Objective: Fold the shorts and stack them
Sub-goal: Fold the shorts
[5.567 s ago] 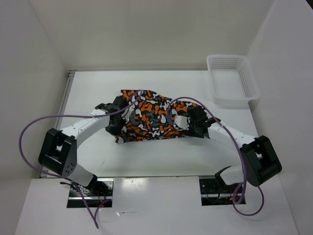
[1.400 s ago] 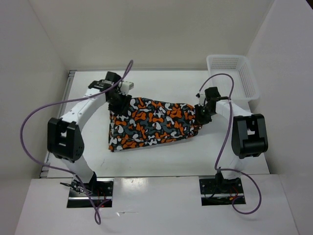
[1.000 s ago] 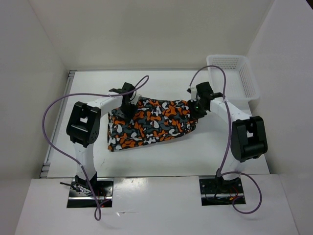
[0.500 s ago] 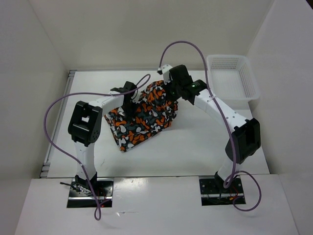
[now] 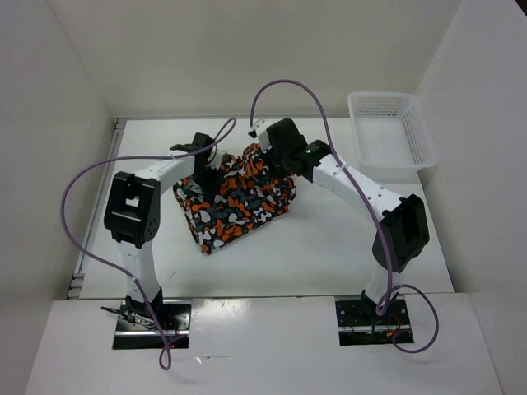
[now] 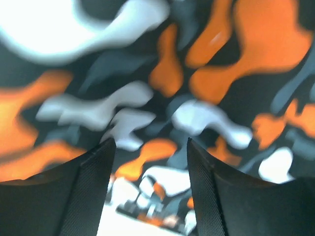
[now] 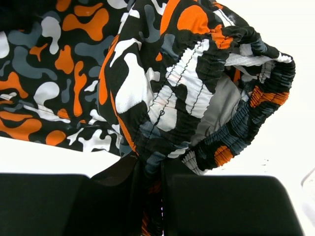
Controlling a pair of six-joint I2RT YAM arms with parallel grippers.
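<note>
My right tool (image 7: 150,169) is clamped on the shorts (image 5: 239,197) while my left tool (image 6: 150,147) stands open, so the raised fold may slump crooked.

A white table (image 5: 329,247) stands boxed in by plain white walls (image 5: 247,58) on three sides, evenly lit.

Table (image 5: 329,247) open nearside; shorts (image 5: 239,206) bunched mid-table; basket (image 5: 391,132) apparently hugging far-right wall.
</note>
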